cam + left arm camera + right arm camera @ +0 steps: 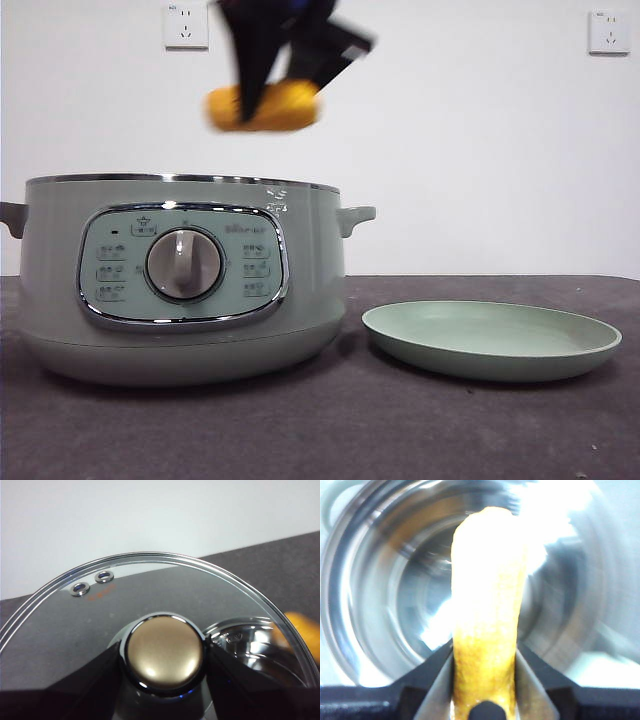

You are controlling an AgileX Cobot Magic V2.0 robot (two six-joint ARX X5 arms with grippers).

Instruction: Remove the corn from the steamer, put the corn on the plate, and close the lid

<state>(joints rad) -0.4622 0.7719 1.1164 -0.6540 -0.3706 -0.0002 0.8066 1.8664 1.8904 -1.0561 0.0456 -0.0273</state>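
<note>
Gripping the corn (pixel 265 107) above the steamer (pixel 180 280), the right claw (pixel 485 680) could drop it short of the plate (pixel 490 340); the left claw (pixel 165 672) clamps the lid (pixel 165 655).

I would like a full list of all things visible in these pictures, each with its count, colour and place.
corn: one, yellow-orange, in the air above the steamer, held by the right gripper.
steamer: one, pale green, on the table's left side in the front view, open.
plate: one, pale green, on the table beside the steamer.
lid: one, glass with steel rim, held off the steamer by its knob.
wall sockets: two, white, on the wall.
table: one, dark grey.
left gripper: black, shut on the knob.
right gripper: black, above the steamer.
</note>
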